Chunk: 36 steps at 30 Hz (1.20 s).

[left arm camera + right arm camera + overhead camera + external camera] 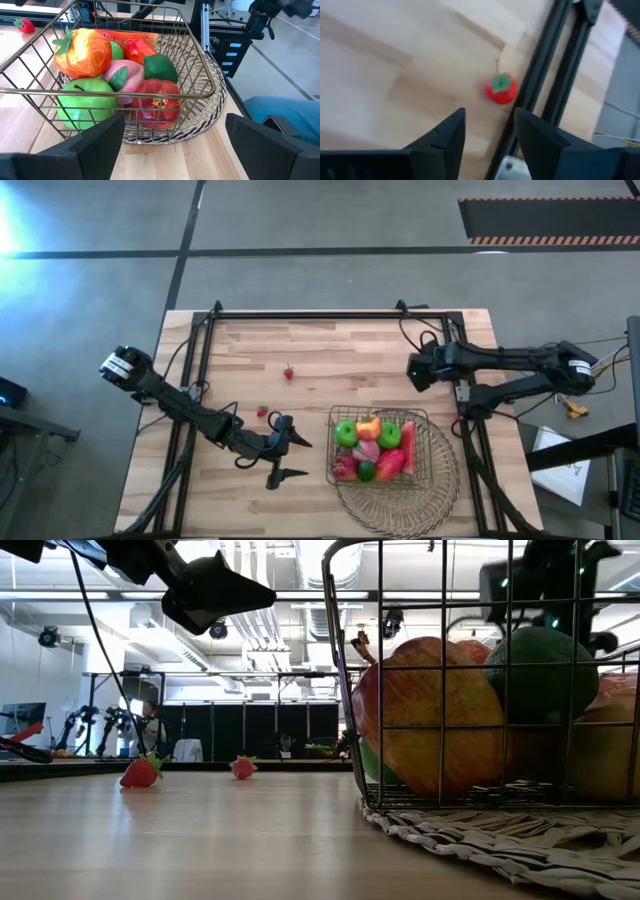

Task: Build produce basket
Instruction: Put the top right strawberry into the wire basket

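Basket: on a straw mat, right half of the surface; holds mixed produce. Two berries loose on the surface, left of the basket. Left claw: fingers wide, empty, just left of the basket. Right claw: narrow gap, empty, above the surface's right edge, behind the basket.

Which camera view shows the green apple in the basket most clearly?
The left wrist view: the green apple sits close and whole behind the basket wires. The high view shows it small. The low view does not show it clearly; the right wrist view misses it.
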Motion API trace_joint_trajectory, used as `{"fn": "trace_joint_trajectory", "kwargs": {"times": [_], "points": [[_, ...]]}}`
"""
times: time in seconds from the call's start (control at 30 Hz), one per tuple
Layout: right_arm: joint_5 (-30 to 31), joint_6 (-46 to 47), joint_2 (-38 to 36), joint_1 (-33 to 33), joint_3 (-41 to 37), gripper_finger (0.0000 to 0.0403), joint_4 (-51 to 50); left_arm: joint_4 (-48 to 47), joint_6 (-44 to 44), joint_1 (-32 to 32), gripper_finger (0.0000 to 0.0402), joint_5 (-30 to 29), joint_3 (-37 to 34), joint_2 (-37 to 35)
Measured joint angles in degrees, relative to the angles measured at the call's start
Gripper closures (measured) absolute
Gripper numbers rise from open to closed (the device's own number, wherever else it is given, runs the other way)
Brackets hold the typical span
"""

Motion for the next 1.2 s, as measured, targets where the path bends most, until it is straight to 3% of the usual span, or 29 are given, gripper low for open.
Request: {"fn": "trace_joint_trajectory", "kwargs": {"times": [0.3,0.53,1.0,1.2], "points": [[1.83,-11.85,7.36,-11.25,-3.45,0.0241,12.05,-0.02,-0.07,0.01,0.0070,0.00,0.00,-0.01],[0.41,-17.23,13.68,-18.56,-4.32,0.0266,13.69,-0.04,-0.25,0.01,0.0070,0.02,0.00,0.01],[0.39,-19.69,19.65,-21.26,-4.32,0.0388,17.03,-0.02,-0.34,0.01,0.0070,0.02,-0.02,0.01],[0.41,-19.78,17.62,-20.43,-4.32,0.0394,17.14,-0.02,-0.45,0.01,0.0070,0.02,-0.02,0.01]]}}
